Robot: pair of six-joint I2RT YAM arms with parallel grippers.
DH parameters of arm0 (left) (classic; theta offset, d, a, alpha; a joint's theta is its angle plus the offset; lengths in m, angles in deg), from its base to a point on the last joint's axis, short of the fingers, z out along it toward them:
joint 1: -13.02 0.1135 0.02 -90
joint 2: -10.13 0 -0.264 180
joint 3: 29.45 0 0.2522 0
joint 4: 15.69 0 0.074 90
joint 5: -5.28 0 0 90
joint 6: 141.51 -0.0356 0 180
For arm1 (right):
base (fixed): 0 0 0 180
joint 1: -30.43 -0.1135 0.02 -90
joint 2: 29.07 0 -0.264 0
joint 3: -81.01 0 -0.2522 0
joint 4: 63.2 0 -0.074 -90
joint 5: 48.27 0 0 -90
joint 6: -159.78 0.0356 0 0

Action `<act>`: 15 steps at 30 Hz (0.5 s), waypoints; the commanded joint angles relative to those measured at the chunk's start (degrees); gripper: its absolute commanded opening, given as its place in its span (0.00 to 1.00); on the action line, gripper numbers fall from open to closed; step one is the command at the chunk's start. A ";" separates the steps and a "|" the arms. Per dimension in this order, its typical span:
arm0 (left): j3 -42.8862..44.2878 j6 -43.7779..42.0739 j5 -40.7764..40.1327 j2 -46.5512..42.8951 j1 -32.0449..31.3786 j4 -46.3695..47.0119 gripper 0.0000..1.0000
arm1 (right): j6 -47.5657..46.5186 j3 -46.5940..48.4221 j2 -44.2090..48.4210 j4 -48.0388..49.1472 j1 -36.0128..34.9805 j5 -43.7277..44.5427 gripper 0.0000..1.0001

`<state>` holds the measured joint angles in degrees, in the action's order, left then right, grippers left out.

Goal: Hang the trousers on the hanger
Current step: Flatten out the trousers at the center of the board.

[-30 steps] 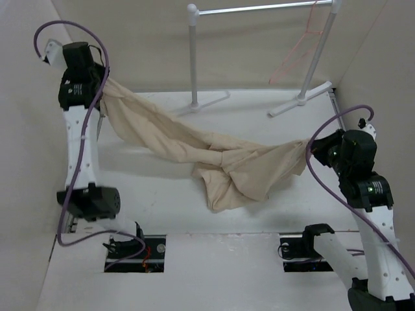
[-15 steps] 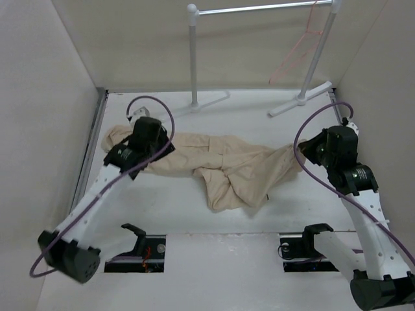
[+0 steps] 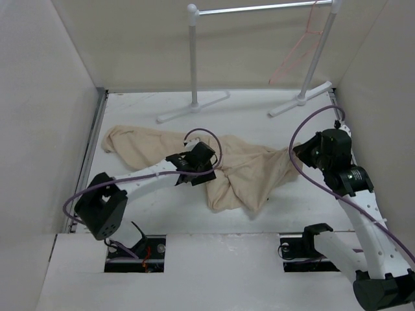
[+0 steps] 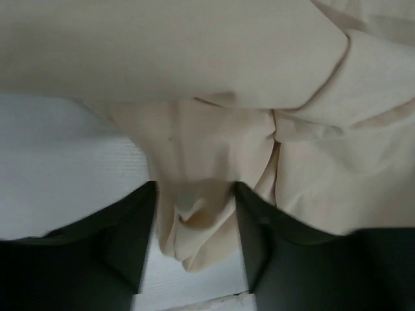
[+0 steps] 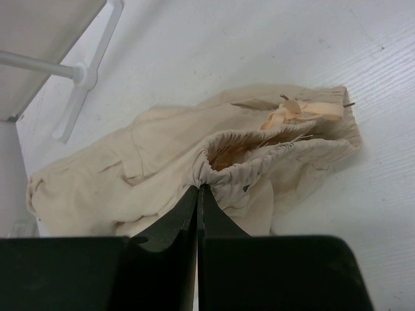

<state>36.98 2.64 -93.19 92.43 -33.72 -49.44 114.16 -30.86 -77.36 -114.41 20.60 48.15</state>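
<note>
The beige trousers [image 3: 149,146] lie crumpled across the table, from the far left to the right, with a bunched heap near the middle front. My left gripper [image 3: 207,170] is low over the middle of them. Its jaws are open, and a loose fold of cloth [image 4: 194,214] sits between the fingers without being pinched. My right gripper [image 5: 200,188] is shut on the gathered waistband [image 5: 272,146] at the trousers' right end [image 3: 285,159]. The pink hanger [image 3: 298,48] hangs from the rack bar at the back right, far from both grippers.
A white tubular rack [image 3: 192,58] with a silver bar [image 3: 259,8] stands at the back, its feet [image 3: 301,100] on the table. Both rack feet show beyond the trousers. Beige walls close in on the left and right.
My left gripper opened and let go of the trouser end it held high at the left. That end fell onto the table, and the arm swung down over the trousers' middle. The right gripper shifted slightly.
</note>
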 commanded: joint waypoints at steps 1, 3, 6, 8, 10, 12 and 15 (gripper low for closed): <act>3.31 0.43 1.97 4.60 0.82 6.28 0.38 | 0.53 -0.49 2.23 3.26 -1.29 0.09 0.06; 3.67 0.60 1.09 5.24 1.52 3.48 0.12 | 0.62 -0.58 2.50 3.26 -1.29 0.18 0.06; 4.02 0.96 -3.20 -3.42 1.61 -5.46 0.05 | 0.36 -0.75 2.15 3.79 -0.51 0.09 0.06; 6.47 0.87 -7.42 -11.51 1.26 -15.64 0.04 | 0.27 -1.19 1.19 4.66 0.37 0.26 0.05; 12.78 0.78 -10.24 -17.33 1.70 -29.07 0.03 | 0.53 -1.72 0.57 5.89 1.25 0.00 0.05; 22.87 0.17 -14.01 -19.98 1.96 -43.83 0.03 | 0.79 -2.51 0.39 7.21 1.61 -0.09 0.05; 39.48 -1.50 -19.38 -16.93 3.28 -66.77 0.06 | 1.49 -4.96 0.65 7.66 1.35 -0.35 0.05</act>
<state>65.28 2.51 -103.59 75.28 -31.71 -86.38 114.82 -34.29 -77.06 -110.83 21.83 48.08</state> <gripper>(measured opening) 0.057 0.054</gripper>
